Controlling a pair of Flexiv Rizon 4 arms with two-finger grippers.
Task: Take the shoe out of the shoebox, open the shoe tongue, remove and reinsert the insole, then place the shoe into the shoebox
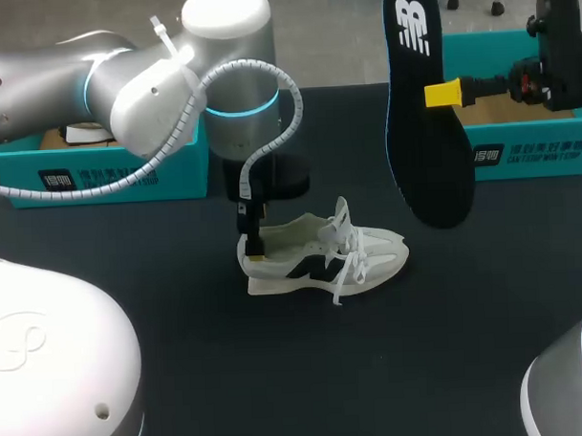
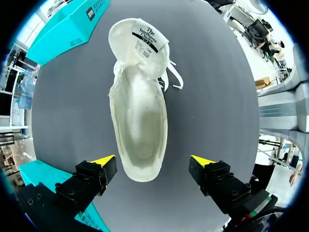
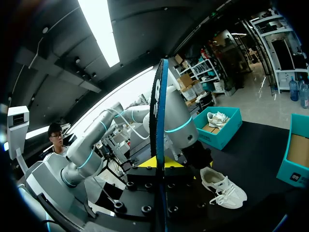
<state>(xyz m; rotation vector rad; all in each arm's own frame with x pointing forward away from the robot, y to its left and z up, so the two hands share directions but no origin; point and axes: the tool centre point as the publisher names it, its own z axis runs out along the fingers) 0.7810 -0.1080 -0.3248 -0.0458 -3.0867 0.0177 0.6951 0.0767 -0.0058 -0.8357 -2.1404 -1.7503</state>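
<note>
One arm is pointing down and the other is holding up high.
The left arm (image 1: 124, 85) is coming in from the left side and bending over, so the left end effector (image 1: 254, 250) is pointing straight down with its two yellow-tipped fingers (image 2: 104, 160) standing wide apart. The right arm (image 1: 558, 46) is reaching in from the right, and the right end effector (image 1: 443, 94) is pinching the insole (image 1: 427, 146) from both sides, holding it upright.

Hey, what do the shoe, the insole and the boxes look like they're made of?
Shoe: matte cream fabric, probably mesh, with woven white laces and a paler sole, likely rubber or foam. Insole: thin black foam, probably, with a blue edge and white print. Boxes: teal cardboard, brown inside.
</note>
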